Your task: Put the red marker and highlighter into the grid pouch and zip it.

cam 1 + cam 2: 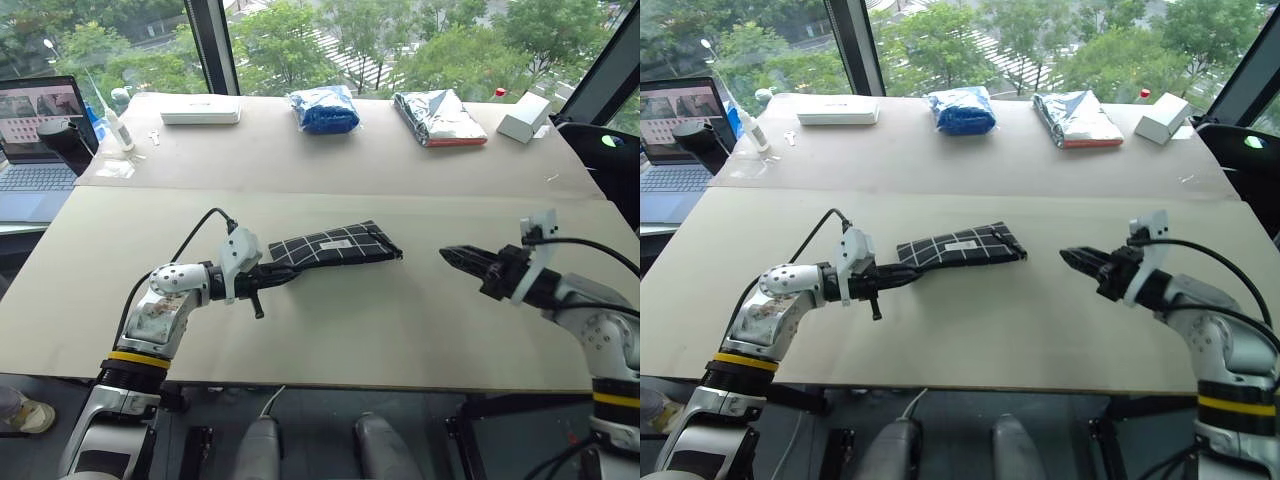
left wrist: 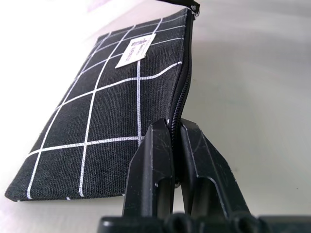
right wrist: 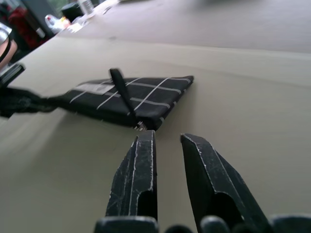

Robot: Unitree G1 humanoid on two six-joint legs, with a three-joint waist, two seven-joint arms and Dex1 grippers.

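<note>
So the grid pouch (image 1: 335, 246) is held tilted over the near half of the beige table (image 1: 400, 330), roughly in the middle, and I'll use it as the anchor for everything else.

Nearest to the robot, the left gripper (image 1: 281, 273) is pinched shut on the pouch's left end, right at the zipper edge. In the left wrist view you can see both fingers (image 2: 150, 170) squeezed together on the fabric where the zipper line runs. The zipper (image 2: 183, 82) looks closed along the whole length from there, and the little white label (image 2: 135, 50) sits face up further along.

The right gripper (image 1: 452, 253) is off to the right of the pouch, not touching it, with a clear bit of bare table between them. Its fingers (image 3: 141, 170) are a small way apart with nothing in between. From the right wrist view the black pull strap (image 3: 122, 95) is sticking up at the pouch's right end, the end closest to that gripper.

I can't see the red marker or the highlighter from any angle.

Past the pouch, on the far half of the table: a flat white box (image 1: 200, 110) to the far left, a blue plastic bag (image 1: 324, 108) pretty much straight behind the pouch, a silver foil bag (image 1: 438, 117) behind and to the right, and a small white box (image 1: 524, 117) further right again. A laptop (image 1: 38, 135) sits way off to the far left of the pouch, beyond the table edge.
</note>
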